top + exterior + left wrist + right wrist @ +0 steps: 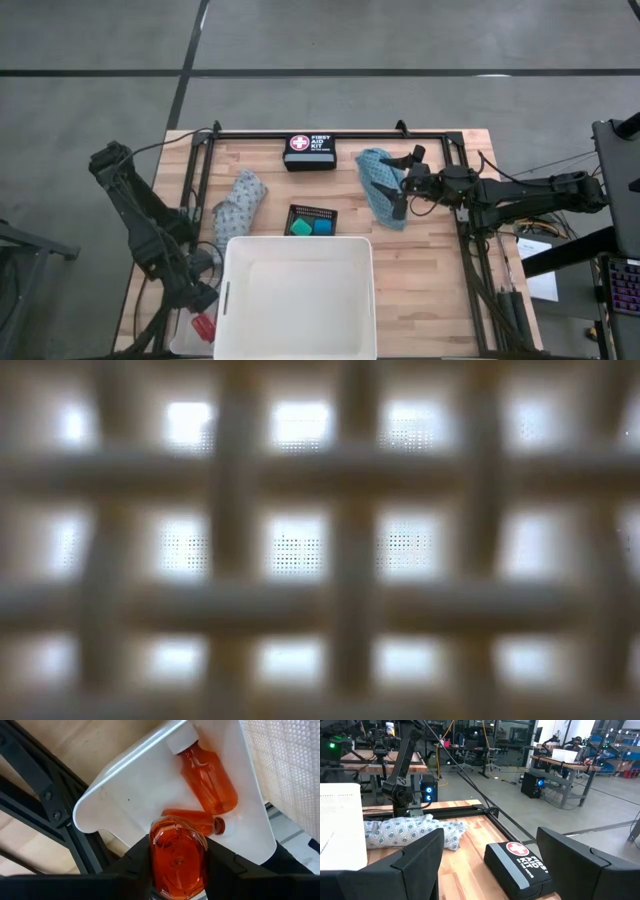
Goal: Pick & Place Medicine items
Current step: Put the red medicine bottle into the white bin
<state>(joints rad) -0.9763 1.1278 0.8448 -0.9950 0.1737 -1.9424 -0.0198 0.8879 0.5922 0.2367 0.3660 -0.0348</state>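
Observation:
My left gripper is at the table's near left corner, shut on a small red bottle above a small white tray. Two more red bottles lie in that tray, one with its white cap showing and one beside it. My right gripper is open over the teal cloth, which lies crumpled on the table's far right part. The grey patterned cloth lies left of the black mesh tray, which holds a green tub and a blue tub. My left gripper pinches the red bottle's body between its two fingers, coming from above and pointing down. One flat end of the bottle faces the wrist camera and its cap is hidden. The bottle is lifted clear above the small white tray.
A big white tub fills the near middle of the table. A black first aid kit sits at the far edge, inside a black frame. The low view is blocked by a blurred pale lattice. Bare wood shows near right of the tub.

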